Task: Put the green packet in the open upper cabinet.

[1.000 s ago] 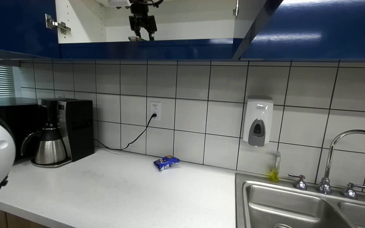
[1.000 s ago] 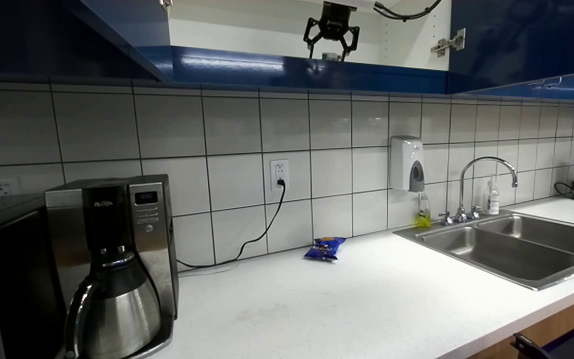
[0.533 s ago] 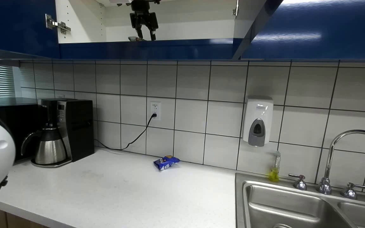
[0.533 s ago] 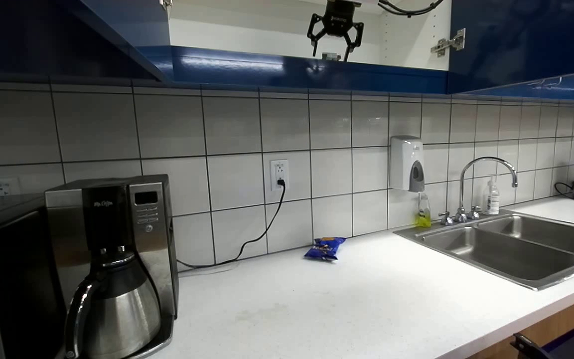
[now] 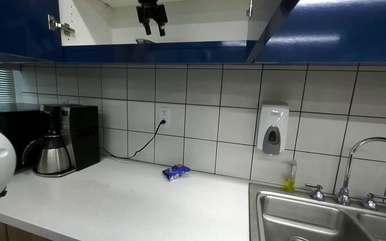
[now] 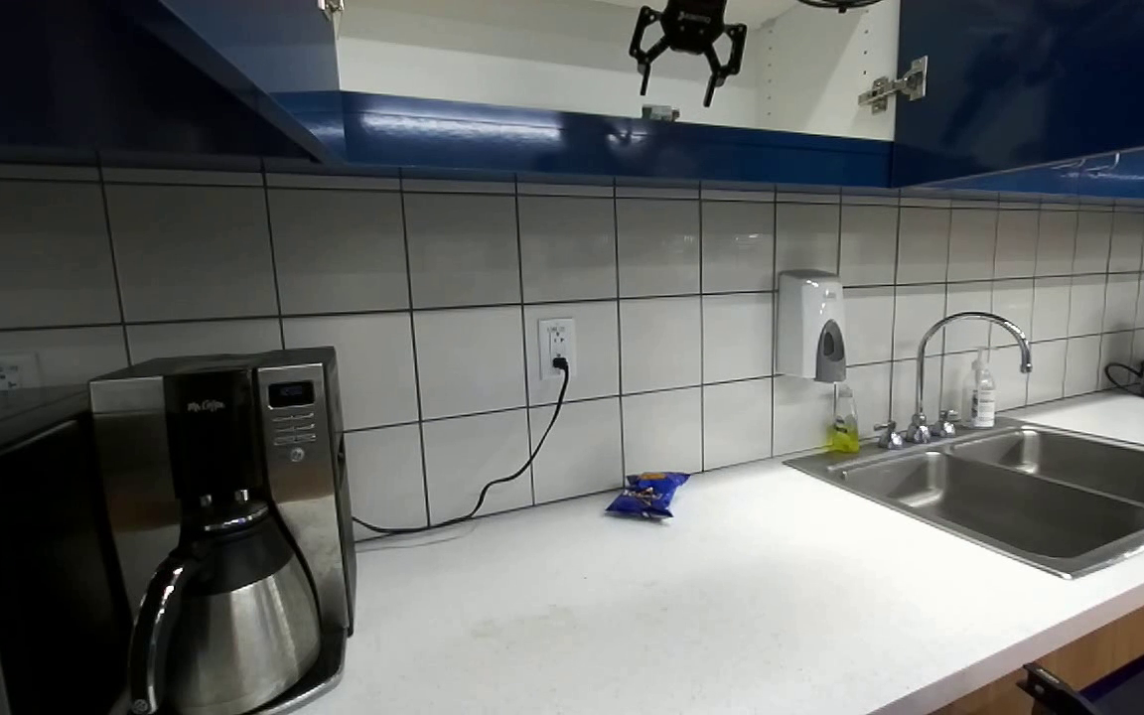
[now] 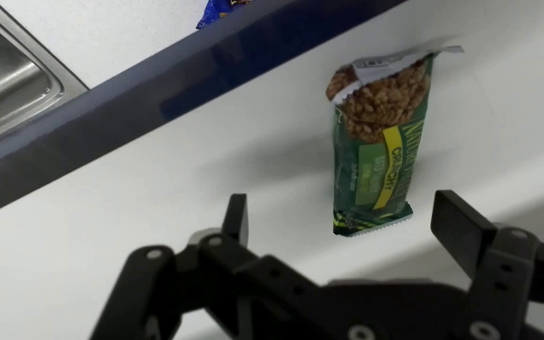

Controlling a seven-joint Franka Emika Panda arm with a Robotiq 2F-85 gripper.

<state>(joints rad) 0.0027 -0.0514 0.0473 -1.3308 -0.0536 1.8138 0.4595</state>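
Note:
The green packet (image 7: 376,165) lies on the white shelf of the open upper cabinet (image 5: 199,30), behind the front rail. Its label shows in the wrist view, and only its top edge shows above the rail in both exterior views (image 5: 143,41) (image 6: 659,113). My gripper (image 7: 346,215) is open and empty. Its fingers stand apart on either side of the packet's near end in the wrist view, without touching it. In both exterior views the gripper (image 5: 155,32) (image 6: 677,95) hangs inside the cabinet opening, above the packet.
The blue front rail (image 5: 152,52) borders the shelf. Open blue doors (image 6: 1049,79) stand at both sides. Below, a blue snack bag (image 5: 175,171) lies on the white counter. A coffee maker (image 6: 224,516), soap dispenser (image 5: 273,129) and sink (image 6: 1019,497) are also there.
My gripper has risen a little, moving a little rightward in one view. Its fingers are now clear above the packet, which has stayed on the shelf.

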